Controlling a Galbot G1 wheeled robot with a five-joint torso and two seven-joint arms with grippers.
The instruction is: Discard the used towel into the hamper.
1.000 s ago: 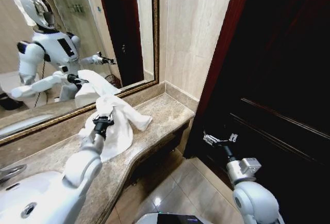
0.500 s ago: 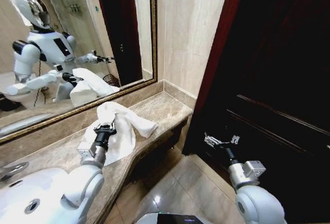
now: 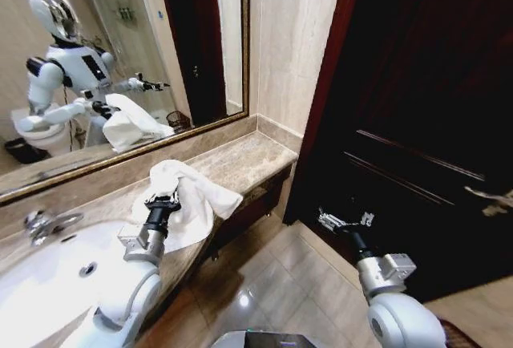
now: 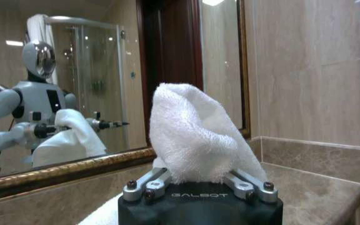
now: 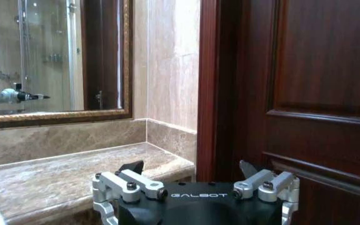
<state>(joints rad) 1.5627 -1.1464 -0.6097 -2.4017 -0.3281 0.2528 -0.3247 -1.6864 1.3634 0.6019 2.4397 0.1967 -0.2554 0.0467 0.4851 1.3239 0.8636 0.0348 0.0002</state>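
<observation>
Since last frame my view swung; left claw [image 4: 200,182] pinching towel [image 4: 196,140] above surface [image 3: 240,163]; right claw [image 5: 192,180] spread, idle; hamper unlocated.

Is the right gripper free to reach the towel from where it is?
Probably not: the right gripper hangs open by the door, well off the towel, which the left gripper already holds.

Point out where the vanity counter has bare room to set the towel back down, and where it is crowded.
Free: the marble counter end between the mirror frame, the tiled side wall and the dark door. Crowded: nearer the sink, where the left hand holds the white towel bunched over the counter's front edge. The right hand hangs open over the floor by the door.
</observation>
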